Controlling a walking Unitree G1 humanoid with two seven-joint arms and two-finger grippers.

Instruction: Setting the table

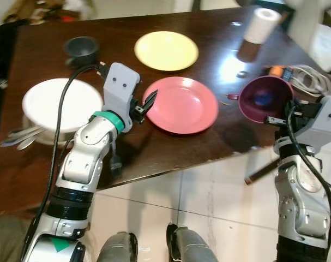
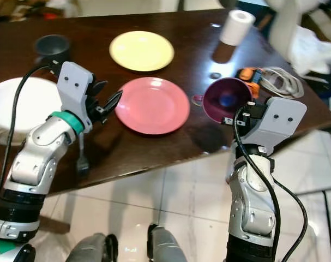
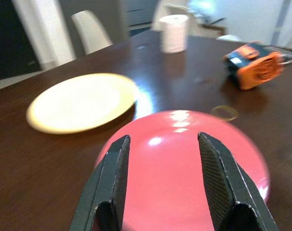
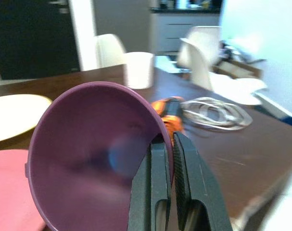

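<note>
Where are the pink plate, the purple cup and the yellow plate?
pink plate [image 1: 181, 105], left eye view, middle of its face.
purple cup [image 2: 226, 98], right eye view, inside wall.
yellow plate [image 1: 166, 50], left eye view, its centre.

text: none readable | labels/brands: none legible on the orange device [image 3: 255, 65] beside the paper roll [image 3: 174, 32] | numbers/signs: none | plates, cup, robot arms: unmarked as far as can be seen
</note>
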